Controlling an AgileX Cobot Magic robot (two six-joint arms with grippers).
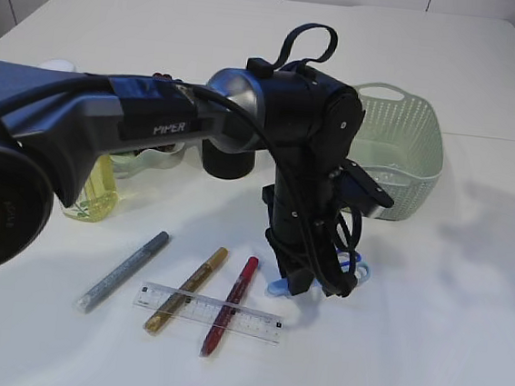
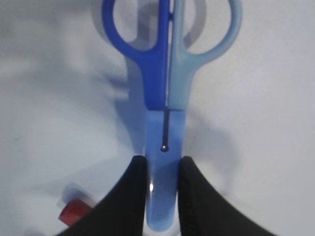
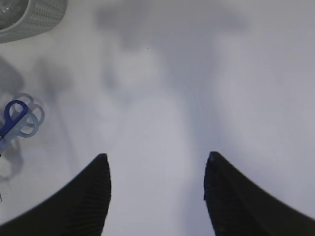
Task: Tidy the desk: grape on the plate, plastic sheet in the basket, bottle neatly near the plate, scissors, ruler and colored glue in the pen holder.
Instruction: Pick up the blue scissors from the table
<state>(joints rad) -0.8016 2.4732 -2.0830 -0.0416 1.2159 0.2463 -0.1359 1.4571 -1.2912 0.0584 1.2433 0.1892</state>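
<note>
The left gripper [image 2: 162,196] has its jaws clamped on the blade end of the blue scissors [image 2: 167,73], just right of the ruler [image 1: 209,312] on the table [image 1: 426,337]. The right gripper [image 3: 157,196] hangs over bare table, jaws apart and empty.

Left arm [image 1: 155,124]: reaches from the left across the middle, its wrist pointing down at the table [image 1: 462,340].
Scissors [image 1: 278,286]: blue handles show just beside the arm's lower end.
Glue pens: silver [image 1: 122,271], gold [image 1: 186,289] and red [image 1: 230,304] lie side by side.
Ruler [image 1: 209,312]: clear, lying across the gold and red pens.
Basket [image 1: 407,153]: pale green, behind the arm.
Pen holder [image 1: 227,161]: black, partly hidden.
Bottle [image 1: 93,197]: yellow, far left.
</note>
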